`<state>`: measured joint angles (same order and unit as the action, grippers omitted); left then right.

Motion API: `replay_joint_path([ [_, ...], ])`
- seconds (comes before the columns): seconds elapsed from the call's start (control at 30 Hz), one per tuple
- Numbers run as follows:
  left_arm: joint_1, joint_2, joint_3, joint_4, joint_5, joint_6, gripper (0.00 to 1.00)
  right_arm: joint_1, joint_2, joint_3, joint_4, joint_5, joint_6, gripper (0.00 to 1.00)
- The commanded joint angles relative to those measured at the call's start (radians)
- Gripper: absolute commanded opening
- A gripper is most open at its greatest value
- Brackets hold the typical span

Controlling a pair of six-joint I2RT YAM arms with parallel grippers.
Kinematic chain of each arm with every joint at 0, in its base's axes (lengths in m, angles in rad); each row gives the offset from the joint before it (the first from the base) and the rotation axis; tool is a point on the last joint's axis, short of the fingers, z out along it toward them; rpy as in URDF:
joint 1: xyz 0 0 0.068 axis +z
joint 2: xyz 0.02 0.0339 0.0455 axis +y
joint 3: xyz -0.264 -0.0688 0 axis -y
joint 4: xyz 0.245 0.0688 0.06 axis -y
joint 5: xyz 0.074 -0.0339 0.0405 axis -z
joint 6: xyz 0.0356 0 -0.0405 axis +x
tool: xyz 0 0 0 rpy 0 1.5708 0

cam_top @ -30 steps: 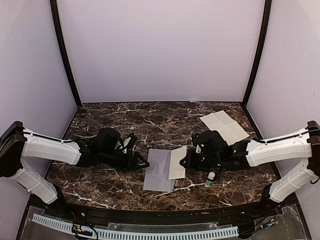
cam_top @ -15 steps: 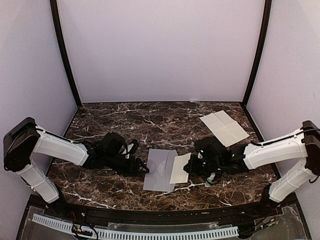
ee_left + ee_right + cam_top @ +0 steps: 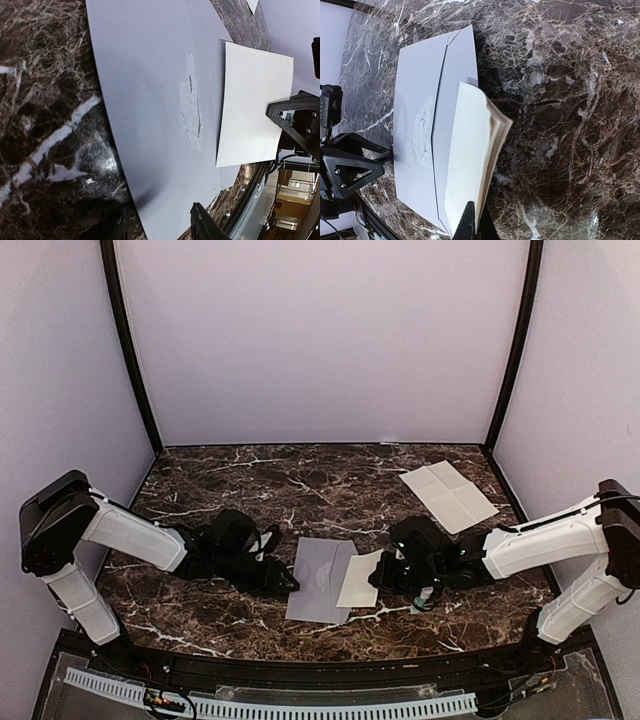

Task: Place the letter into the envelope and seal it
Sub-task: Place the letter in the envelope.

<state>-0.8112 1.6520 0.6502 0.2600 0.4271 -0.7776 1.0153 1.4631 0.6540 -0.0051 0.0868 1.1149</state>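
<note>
The grey envelope (image 3: 318,580) lies flat at the table's middle front, its flap side towards the right arm. My right gripper (image 3: 380,575) is shut on the near edge of the folded cream letter (image 3: 358,578). The letter (image 3: 467,150) is tilted, its far edge resting over the envelope's (image 3: 417,100) right part. My left gripper (image 3: 288,582) sits low at the envelope's left edge. In the left wrist view its jaws (image 3: 160,227) stand apart with the envelope's (image 3: 150,100) near edge between them. The letter (image 3: 252,110) shows beyond.
A second cream creased sheet (image 3: 448,495) lies flat at the back right. A small white tube with a green cap (image 3: 421,597) lies under the right arm. The table's front rim (image 3: 320,665) runs close in front of the envelope.
My left gripper has lowered at the envelope's edge and its jaws have narrowed. My right gripper has moved slightly towards the front, tilting the letter down onto the envelope.
</note>
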Motion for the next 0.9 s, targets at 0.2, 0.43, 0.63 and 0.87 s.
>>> replay_joint_path([
  [0.2,0.005,0.023,0.006,0.015,0.016,0.008,0.38,-0.006,0.015,-0.016,0.034,0.010,0.016,0.00],
  [0.43,0.004,0.025,0.004,0.019,0.028,0.006,0.35,-0.006,0.039,-0.021,0.064,-0.009,0.019,0.00],
  [0.63,0.004,0.022,0.000,0.023,0.034,0.006,0.34,-0.006,0.065,-0.011,0.081,-0.019,0.016,0.00],
  [0.87,0.004,0.022,-0.003,0.038,0.047,-0.003,0.34,-0.006,0.081,-0.007,0.091,-0.024,0.016,0.00],
])
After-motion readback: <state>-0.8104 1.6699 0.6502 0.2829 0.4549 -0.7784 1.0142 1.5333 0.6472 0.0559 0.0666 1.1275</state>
